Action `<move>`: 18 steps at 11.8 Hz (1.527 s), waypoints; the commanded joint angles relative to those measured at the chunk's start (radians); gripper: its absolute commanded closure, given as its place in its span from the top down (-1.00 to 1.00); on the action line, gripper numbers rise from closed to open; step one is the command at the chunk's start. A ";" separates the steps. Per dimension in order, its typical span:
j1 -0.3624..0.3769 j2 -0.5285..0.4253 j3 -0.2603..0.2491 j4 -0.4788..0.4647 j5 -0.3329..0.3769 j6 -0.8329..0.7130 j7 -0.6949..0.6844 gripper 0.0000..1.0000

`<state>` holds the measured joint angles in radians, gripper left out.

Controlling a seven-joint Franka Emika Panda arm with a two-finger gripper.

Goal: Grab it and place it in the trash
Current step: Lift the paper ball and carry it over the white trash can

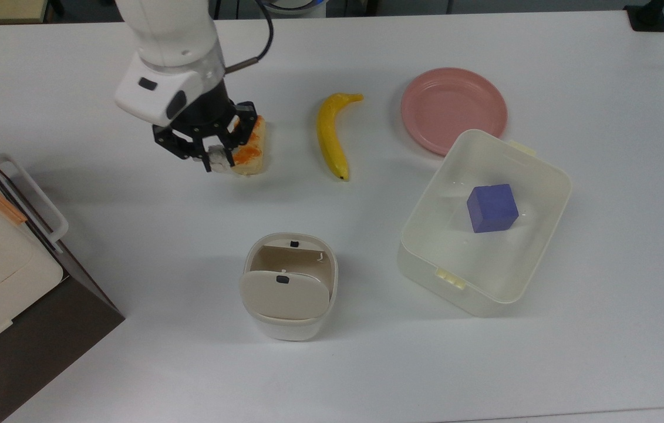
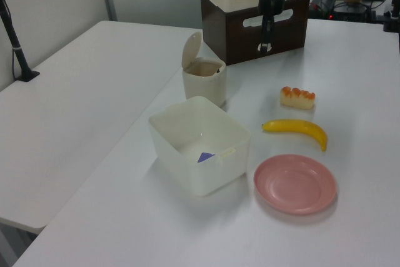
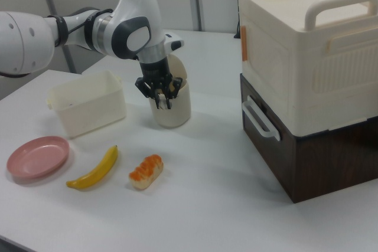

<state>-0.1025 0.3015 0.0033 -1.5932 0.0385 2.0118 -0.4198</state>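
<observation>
My gripper (image 1: 218, 164) hangs above the table, shut on the small white wrinkly wad (image 1: 218, 156). In the top view it overlaps the left end of the orange-topped bread (image 1: 251, 154). The left view shows the gripper (image 2: 265, 47) high in front of the brown cabinet, with the wad (image 2: 265, 46) at its tip. From the right view, the gripper (image 3: 160, 102) appears in front of the trash (image 3: 177, 113). The trash (image 1: 286, 329) is a cream bin near the table's front, its swing lid (image 1: 283, 294) tipped up and the inside showing.
A banana (image 1: 332, 136) and a pink plate (image 1: 454, 108) lie to the top view's right of the bread. A translucent white box (image 1: 425, 276) holds a blue cube (image 1: 492, 207). A cream unit on a brown cabinet (image 1: 26, 329) stands at the top view's left edge.
</observation>
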 commanded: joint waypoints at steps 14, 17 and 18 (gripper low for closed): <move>0.121 0.238 -0.011 0.219 0.009 0.275 0.049 -0.40; 0.132 0.271 -0.011 0.262 0.011 0.323 0.055 -0.42; 0.132 0.272 -0.011 0.266 0.011 0.338 0.062 -0.41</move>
<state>0.0139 0.5542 0.0030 -1.3745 0.0385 2.3318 -0.3827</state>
